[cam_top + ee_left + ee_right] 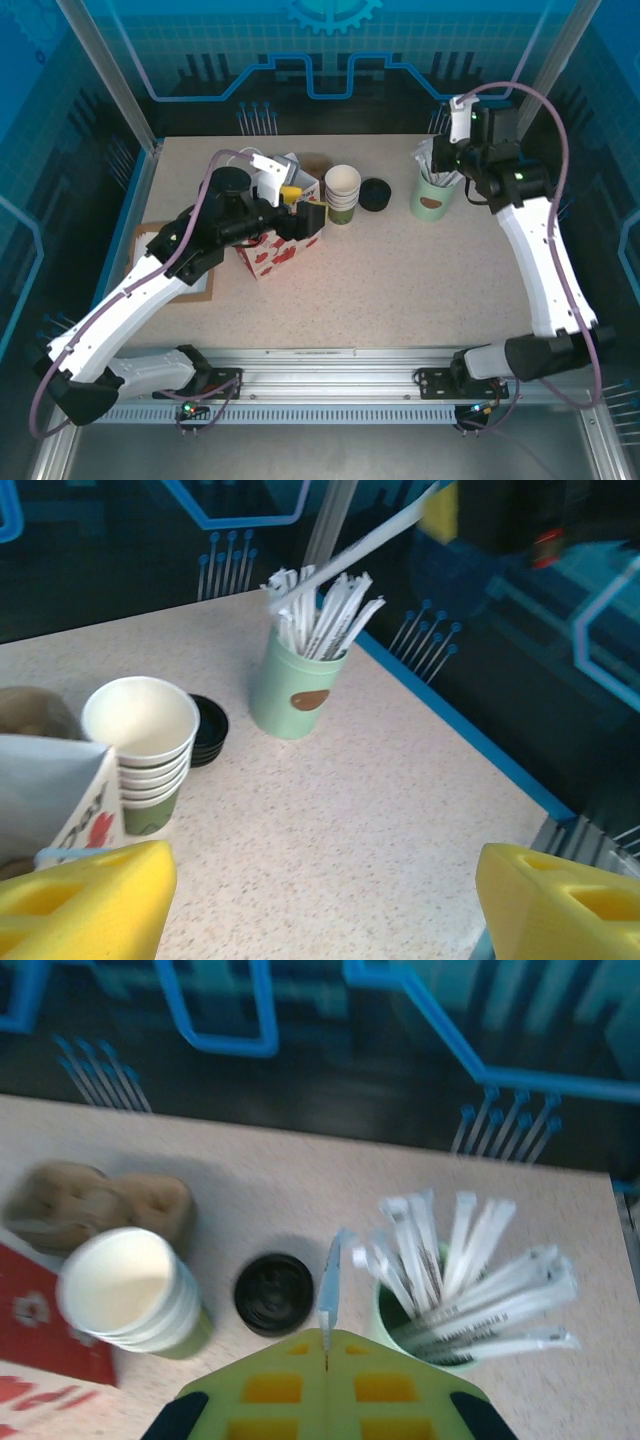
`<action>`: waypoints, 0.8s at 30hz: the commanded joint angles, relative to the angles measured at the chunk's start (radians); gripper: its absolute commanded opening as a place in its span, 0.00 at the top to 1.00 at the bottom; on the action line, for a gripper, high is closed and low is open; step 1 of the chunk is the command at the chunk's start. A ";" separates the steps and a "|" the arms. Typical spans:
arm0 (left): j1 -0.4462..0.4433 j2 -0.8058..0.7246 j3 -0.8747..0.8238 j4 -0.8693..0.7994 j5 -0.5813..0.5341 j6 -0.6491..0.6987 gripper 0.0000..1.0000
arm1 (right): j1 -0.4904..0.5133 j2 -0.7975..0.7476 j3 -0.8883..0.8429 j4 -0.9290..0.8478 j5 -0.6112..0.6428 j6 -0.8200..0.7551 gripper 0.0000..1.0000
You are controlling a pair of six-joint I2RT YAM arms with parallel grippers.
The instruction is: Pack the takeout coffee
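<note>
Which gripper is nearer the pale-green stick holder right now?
Right. The right gripper hangs just above the holder, shut on one white stick. The left gripper is open, well off to the holder's left by the cup stack and red-and-white box.

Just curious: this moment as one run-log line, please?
right tool: shut on white stick | left tool: open | cup stack: lidless

The left arm (130, 300) and right arm (537, 262) have white shells, black joints and lilac cables (505, 86); the yellow fingers (80, 900) seem hollowed.
</note>
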 commanded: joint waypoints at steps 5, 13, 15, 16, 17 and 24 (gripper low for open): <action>0.177 -0.120 -0.016 -0.075 -0.050 -0.045 0.20 | 0.186 -0.087 0.139 -0.003 -0.070 0.010 1.00; 0.320 -0.201 -0.017 -0.183 -0.193 -0.048 0.18 | 0.353 0.010 0.228 0.028 -0.194 0.036 1.00; 0.347 -0.214 -0.023 -0.202 -0.220 -0.046 0.17 | 0.391 0.048 0.250 0.026 -0.212 0.037 1.00; 0.361 -0.220 -0.031 -0.205 -0.228 -0.046 0.17 | 0.409 0.069 0.255 0.024 -0.218 0.036 1.00; 0.373 -0.223 -0.034 -0.210 -0.233 -0.047 0.17 | 0.423 0.084 0.257 0.022 -0.219 0.033 1.00; 0.423 -0.225 -0.063 -0.212 -0.222 -0.055 0.16 | 0.460 0.203 0.247 0.003 -0.229 0.030 1.00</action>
